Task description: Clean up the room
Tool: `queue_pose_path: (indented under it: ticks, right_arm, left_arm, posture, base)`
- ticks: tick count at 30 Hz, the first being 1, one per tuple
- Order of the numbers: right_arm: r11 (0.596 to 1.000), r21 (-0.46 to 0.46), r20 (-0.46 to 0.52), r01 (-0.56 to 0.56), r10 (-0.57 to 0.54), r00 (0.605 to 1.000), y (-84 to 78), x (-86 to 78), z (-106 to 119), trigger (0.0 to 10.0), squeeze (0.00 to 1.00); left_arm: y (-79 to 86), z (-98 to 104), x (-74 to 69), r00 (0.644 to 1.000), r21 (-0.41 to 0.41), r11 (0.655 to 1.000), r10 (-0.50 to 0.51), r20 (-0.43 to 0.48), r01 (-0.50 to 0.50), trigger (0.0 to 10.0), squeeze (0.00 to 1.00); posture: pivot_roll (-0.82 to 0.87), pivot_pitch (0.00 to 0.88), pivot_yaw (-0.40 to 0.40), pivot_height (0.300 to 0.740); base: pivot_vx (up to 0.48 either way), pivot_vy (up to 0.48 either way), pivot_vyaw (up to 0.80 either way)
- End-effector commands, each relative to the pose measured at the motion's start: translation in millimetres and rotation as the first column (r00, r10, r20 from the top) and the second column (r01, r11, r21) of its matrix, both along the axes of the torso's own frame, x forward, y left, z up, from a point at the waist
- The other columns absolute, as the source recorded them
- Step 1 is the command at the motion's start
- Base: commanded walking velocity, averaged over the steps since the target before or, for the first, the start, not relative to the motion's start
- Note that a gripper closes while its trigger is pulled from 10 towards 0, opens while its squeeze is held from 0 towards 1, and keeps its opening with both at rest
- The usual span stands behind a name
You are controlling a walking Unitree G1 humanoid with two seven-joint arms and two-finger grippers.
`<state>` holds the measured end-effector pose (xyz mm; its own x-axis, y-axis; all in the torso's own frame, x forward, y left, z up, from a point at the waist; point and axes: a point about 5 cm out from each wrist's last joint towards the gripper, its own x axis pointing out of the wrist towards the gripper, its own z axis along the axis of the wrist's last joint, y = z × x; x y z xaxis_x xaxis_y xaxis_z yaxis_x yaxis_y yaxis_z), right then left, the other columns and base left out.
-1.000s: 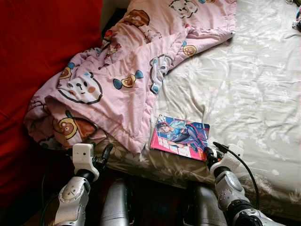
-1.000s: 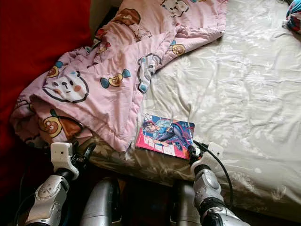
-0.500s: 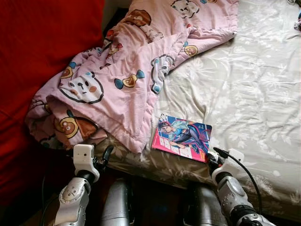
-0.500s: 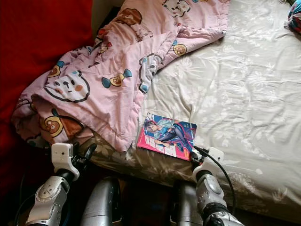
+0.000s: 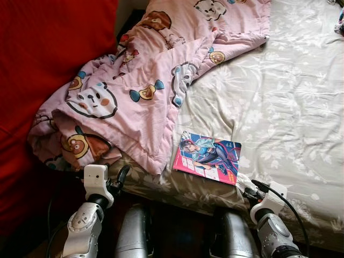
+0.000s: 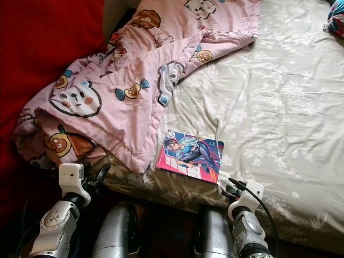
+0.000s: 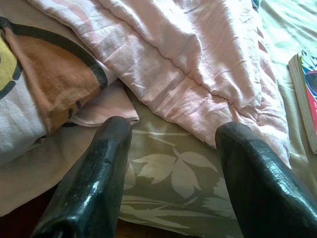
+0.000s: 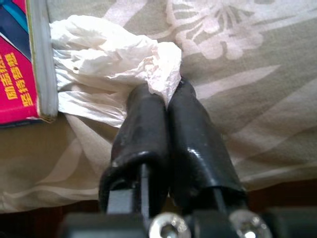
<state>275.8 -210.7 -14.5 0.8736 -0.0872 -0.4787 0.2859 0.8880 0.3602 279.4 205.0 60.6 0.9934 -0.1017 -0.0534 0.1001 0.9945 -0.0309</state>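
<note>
At the near edge of the bed (image 5: 301, 123), the right gripper (image 8: 167, 101) has its jaws clenched on a crumpled white tissue (image 8: 106, 59), pinching one corner of it while the rest lies bunched on the leaf-patterned sheet. The tissue touches the near right corner of a comic book (image 5: 207, 157), seemingly tucked a little under it, so it lies from the jaws toward the book and toward the middle of the bed. Judging by that, the coming move calls for drawing the tissue back toward the robot, away from the book; a sideways drag could nudge the book. The book lies flat, cover up, its long axis running roughly along the bed's edge.

On the other side, the left gripper (image 7: 171, 163) hangs with its jaws released and spread, nothing between them, pointing at the hem of the pink cartoon blanket (image 5: 134, 91) that spills over the bed's edge. It is well apart from the tissue, so the right arm is the nearer.

Farther off, the blanket runs up the bed beside red fabric (image 5: 48, 59).
</note>
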Motion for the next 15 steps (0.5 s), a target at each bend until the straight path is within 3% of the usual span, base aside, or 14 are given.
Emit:
queue_pose_path:
  ticks: [1, 8, 13, 15]
  right_arm:
    - [1.000, 0.014, -0.040, 0.003, -0.002, 0.999, 3.9, -6.1, -7.1, 0.0, 0.00]
    - [0.999, 0.024, 0.014, -0.029, 0.029, 0.999, 14.7, 8.0, 3.6, 0.0, 0.00]
    - [1.000, 0.008, 0.016, -0.020, 0.020, 1.000, 7.8, 3.9, 1.9, 0.0, 0.00]
    - [1.000, -0.017, 0.060, 0.010, -0.009, 0.998, 1.2, 8.1, 8.7, 0.0, 0.00]
  left_arm:
    - [5.5, -9.9, -6.7, 0.999, 0.028, 1.000, 0.006, -0.053, -0.005, 10.0, 0.00]
    - [6.9, -11.3, -8.0, 0.998, 0.042, 0.999, 0.008, -0.060, -0.006, 10.0, 0.00]
    - [6.1, -13.1, -8.7, 0.998, 0.044, 0.999, 0.010, -0.063, -0.008, 10.0, 0.00]
    - [6.2, -15.0, -8.7, 0.998, 0.037, 0.999, 0.024, -0.066, -0.021, 10.0, 0.00]
  posture:
    - [0.12, 0.285, 0.051, 0.607]
    - [0.12, 0.285, 0.049, 0.607]
    - [0.12, 0.279, 0.044, 0.607]
    - [0.11, 0.262, 0.033, 0.607]
  base:
    - [0.000, 0.000, 0.00]
    - [0.000, 0.000, 0.00]
    - [0.000, 0.000, 0.00]
    - [0.000, 0.000, 0.00]
